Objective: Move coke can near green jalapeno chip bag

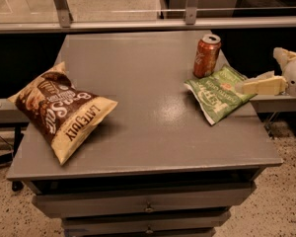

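The coke can point(207, 56) stands upright on the grey table point(153, 132), at the right rear, touching or almost touching the top edge of the green jalapeno chip bag point(218, 95). The bag lies flat near the table's right edge. My gripper point(259, 70) is to the right of both, at the frame's right edge. It is open and empty. One cream finger point(259, 86) reaches over the bag's right corner, and the other finger point(285, 56) points up and back. The gripper is clear of the can.
A large brown-and-cream "Late July" chip bag point(61, 110) lies on the table's left side. A metal rail with glass point(138, 23) runs behind the table. Drawers point(148, 209) sit under the front edge.
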`<state>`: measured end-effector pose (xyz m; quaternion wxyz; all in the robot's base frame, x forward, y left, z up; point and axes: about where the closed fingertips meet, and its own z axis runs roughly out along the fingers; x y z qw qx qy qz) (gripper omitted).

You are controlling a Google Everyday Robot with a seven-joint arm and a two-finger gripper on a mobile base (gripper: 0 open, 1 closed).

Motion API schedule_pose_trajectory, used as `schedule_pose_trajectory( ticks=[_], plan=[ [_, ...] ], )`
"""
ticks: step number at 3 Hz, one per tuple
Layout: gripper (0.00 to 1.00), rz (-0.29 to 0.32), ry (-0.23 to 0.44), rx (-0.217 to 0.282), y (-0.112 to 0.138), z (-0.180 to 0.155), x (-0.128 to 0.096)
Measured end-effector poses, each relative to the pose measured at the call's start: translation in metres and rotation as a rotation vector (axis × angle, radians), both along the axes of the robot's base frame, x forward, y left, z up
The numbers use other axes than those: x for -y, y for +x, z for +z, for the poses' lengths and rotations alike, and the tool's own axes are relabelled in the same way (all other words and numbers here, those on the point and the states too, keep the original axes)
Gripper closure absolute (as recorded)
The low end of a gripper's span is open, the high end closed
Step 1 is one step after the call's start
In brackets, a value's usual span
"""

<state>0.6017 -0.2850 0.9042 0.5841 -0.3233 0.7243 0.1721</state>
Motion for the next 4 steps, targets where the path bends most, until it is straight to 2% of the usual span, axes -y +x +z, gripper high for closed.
schedule_pose_trajectory(
  ticks=[1,2,3,4],
  plan=[
    [0.00,0.111,0.005,-0.012,-0.001,-0.020,-0.021],
    [0.00,0.241,-0.064,0.015,0.010,-0.028,-0.027],
    [0.00,0.335,-0.160,0.137,0.021,0.015,-0.020],
    [0.00,0.351,-0.249,0.261,0.024,0.070,-0.003]
  ],
)
